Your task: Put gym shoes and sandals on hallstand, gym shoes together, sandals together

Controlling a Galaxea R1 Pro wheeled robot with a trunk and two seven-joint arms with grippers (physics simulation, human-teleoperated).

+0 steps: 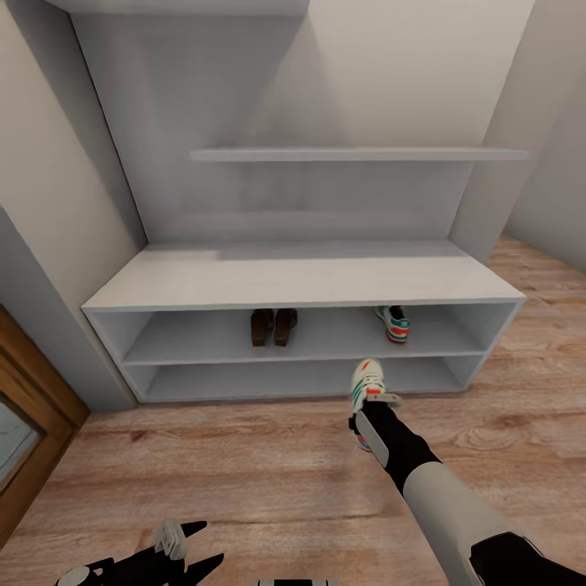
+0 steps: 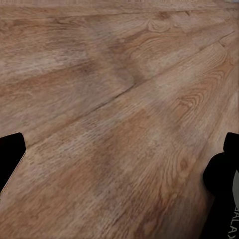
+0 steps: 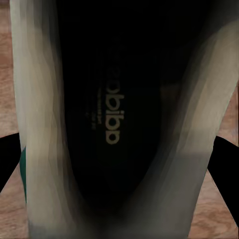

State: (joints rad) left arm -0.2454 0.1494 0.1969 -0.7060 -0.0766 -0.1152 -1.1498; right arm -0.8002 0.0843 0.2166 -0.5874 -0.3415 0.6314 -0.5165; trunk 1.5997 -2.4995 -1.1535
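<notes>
The light-grey hallstand [image 1: 301, 281] stands against the wall. In its upper slot the two dark-brown sandals [image 1: 273, 327] sit side by side, left of centre. One gym shoe [image 1: 393, 322] rests in the same slot toward the right. The other gym shoe [image 1: 366, 382] hangs just in front of the lower slot, above the corridor floor [image 1: 244, 472], with my right gripper [image 1: 373, 411] shut on it. The right wrist view looks into that gym shoe [image 3: 114, 119], at its dark insole, with a fingertip [image 3: 7, 159] at each side. My left gripper [image 1: 175, 541] is open low over the floor [image 2: 119, 99].
Stepped grey wall shelves [image 1: 350, 154] rise above the bench top. A brown wooden door frame [image 1: 32, 415] stands at the left. Grey walls close in on both sides of the rack. Bare plank floor stretches between me and the rack.
</notes>
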